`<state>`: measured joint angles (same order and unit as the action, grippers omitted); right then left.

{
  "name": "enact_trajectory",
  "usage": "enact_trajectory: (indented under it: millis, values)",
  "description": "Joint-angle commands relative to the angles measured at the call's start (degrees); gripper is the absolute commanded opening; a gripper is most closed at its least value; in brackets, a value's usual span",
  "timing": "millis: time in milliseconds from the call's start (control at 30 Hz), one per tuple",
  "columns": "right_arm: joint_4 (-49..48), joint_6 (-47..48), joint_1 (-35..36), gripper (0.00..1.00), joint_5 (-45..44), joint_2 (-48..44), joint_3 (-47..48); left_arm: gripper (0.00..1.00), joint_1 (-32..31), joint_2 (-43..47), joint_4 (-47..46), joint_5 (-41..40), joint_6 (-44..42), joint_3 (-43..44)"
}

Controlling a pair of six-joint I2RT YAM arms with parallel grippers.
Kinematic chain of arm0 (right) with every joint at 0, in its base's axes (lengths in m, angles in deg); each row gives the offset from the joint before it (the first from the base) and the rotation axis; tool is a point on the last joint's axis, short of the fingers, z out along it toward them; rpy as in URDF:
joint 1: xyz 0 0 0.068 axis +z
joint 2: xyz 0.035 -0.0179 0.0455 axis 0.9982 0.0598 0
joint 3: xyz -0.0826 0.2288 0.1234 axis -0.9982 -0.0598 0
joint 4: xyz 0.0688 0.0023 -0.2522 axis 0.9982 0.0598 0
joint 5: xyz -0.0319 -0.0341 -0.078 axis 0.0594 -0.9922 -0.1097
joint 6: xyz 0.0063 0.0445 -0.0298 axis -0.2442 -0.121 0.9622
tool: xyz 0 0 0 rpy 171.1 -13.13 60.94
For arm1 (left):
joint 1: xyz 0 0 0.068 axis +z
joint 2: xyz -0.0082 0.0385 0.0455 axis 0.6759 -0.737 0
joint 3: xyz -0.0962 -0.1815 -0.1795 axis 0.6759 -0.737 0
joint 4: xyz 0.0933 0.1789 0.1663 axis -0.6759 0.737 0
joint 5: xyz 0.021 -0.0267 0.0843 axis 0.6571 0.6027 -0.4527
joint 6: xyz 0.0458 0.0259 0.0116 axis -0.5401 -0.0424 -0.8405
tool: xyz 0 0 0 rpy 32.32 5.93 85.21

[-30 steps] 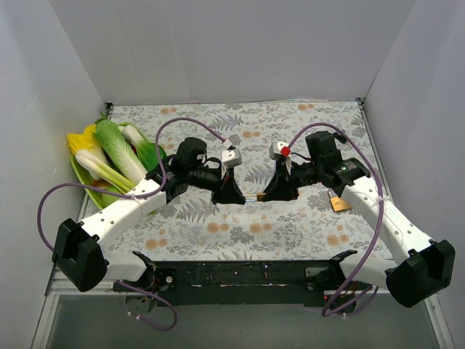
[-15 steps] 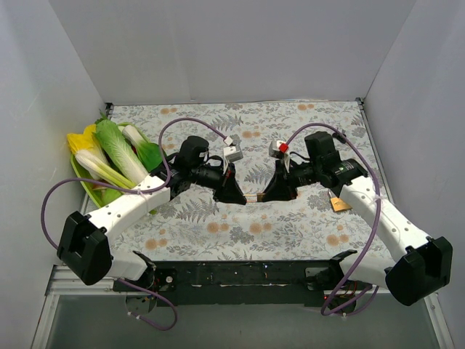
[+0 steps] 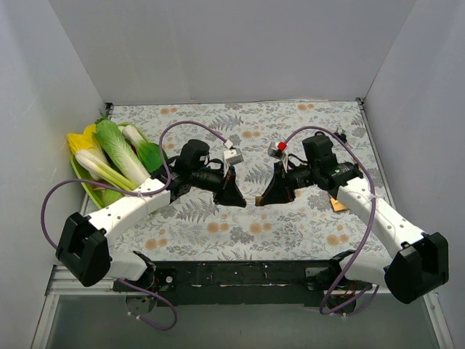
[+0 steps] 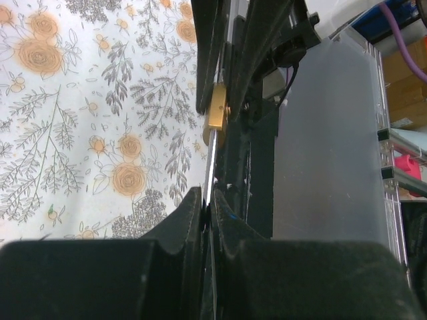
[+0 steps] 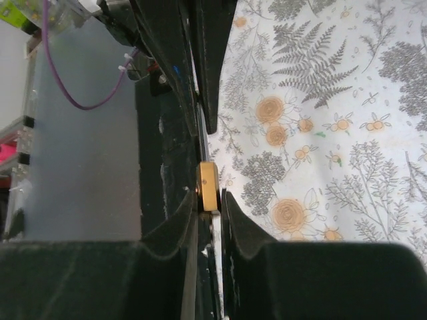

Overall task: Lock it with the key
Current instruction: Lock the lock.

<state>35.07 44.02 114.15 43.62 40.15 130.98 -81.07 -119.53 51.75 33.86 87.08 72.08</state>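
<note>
I count two arms: left arm, right arm. Two claws: left claw, right claw. One brass padlock. One key, only a thin blade from here. One more brass piece on the surface by the right arm; I can't tell what it is. One green tray. Three leafy vegetables in it that I can separate, one yellow-topped, two green. Two purple cables, one per arm.
</note>
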Motion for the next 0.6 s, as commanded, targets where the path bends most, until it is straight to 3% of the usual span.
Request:
enact_trajectory:
  millis: [0,267,400,567]
  values:
    - [-13.0,-9.8,3.8,0.01,13.6,1.3,0.5,0.0,-3.7,1.2,-15.9,-6.0,1.0,1.0]
    - [-15.6,-10.9,3.8,0.01,13.7,1.8,-0.4,0.0,-4.1,1.4,-19.2,-6.1,2.4,0.6]
    - [-17.6,-10.9,4.0,0.01,11.9,2.3,-0.1,0.0,-4.2,0.8,-20.7,-4.1,7.4,0.9]
    - [-7.0,-0.9,2.8,0.02,10.3,2.7,4.0,0.0,-2.4,2.5,-13.5,-3.4,4.8,0.5]
